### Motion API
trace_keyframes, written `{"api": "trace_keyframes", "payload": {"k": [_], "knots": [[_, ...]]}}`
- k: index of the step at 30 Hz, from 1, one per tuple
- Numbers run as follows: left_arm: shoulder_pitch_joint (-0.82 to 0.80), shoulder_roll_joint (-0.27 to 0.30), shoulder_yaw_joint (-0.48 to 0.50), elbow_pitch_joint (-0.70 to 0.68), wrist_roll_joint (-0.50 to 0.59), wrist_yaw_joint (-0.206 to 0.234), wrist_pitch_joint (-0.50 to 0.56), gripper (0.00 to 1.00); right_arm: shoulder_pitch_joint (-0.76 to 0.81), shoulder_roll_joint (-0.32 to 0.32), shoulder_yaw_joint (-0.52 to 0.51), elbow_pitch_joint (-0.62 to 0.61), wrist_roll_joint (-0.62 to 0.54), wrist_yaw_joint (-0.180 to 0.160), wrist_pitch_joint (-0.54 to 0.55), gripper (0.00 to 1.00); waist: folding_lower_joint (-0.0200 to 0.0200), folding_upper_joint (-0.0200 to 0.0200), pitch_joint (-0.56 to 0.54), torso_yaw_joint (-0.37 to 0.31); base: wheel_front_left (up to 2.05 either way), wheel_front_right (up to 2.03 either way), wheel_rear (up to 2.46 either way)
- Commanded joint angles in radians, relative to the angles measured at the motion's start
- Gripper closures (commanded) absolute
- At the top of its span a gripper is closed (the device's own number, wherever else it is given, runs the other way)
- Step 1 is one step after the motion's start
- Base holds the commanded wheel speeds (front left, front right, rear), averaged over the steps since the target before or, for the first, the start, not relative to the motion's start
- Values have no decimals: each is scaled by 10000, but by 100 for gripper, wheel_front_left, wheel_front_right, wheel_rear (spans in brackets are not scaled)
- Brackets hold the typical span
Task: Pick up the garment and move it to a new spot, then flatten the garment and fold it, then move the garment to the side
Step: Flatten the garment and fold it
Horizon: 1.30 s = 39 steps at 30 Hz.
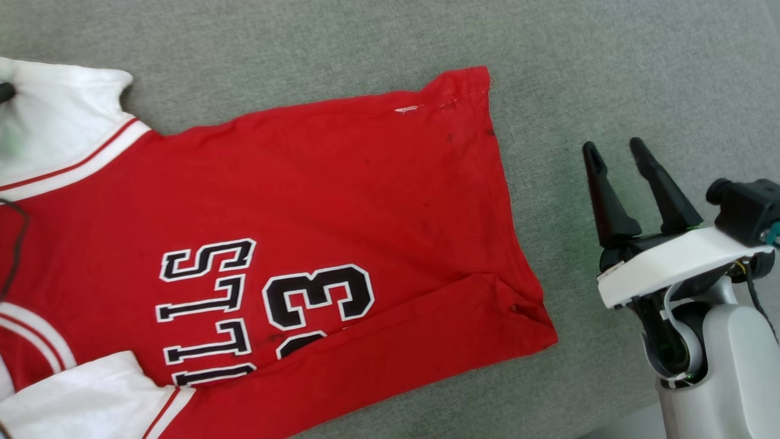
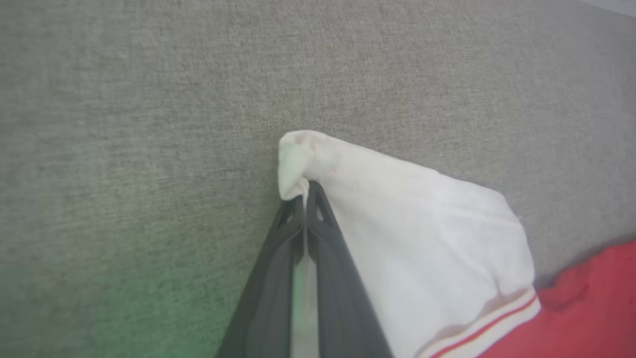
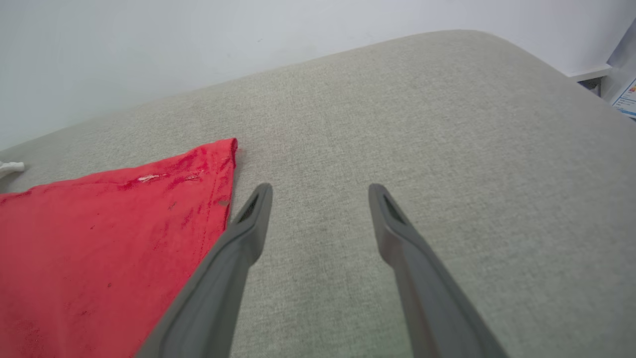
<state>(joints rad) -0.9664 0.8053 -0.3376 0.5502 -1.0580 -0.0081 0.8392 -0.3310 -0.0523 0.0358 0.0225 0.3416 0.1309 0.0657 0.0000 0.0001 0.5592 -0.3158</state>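
The left gripper is clamping the white sleeve of the garment, probably to spread it flat; the right gripper is hovering beside the hem, jaws apart.

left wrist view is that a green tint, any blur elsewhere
Left wrist view: green glow tints the grey cushion, lower left. Head view: sharp, faint green on the shirt at far left. Right wrist view: right end effector softens near the lens.
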Motion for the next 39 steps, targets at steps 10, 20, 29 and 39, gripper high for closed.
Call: {"api": "trace_keyframes", "payload": {"k": [10, 20, 29, 39], "knots": [[-227, -825, -309, 215, 448, -395, -1223, 100, -1211, -412, 176, 983, 985, -2, 1805, 0, 0, -1, -991, 1044, 0, 0, 0], [-725, -1376, -882, -408, 1150, -965, -2413, 100, -3350, -1311, 380, 3425, 1581, -2, 4495, 0, 0, -1, -864, 2344, 0, 0, 0], [-610, -1687, -1162, -747, 1127, -1136, -2924, 100, -4598, -1571, 978, 5482, 1325, -4, 6794, 0, 0, -1, -554, 2899, 0, 0, 0], [-262, -1667, -1260, -582, 877, -1192, -3351, 100, -5075, -1796, 1220, 5543, 1248, -4, 7508, 100, 0, -1, -898, 2929, 0, 0, 0]]}}
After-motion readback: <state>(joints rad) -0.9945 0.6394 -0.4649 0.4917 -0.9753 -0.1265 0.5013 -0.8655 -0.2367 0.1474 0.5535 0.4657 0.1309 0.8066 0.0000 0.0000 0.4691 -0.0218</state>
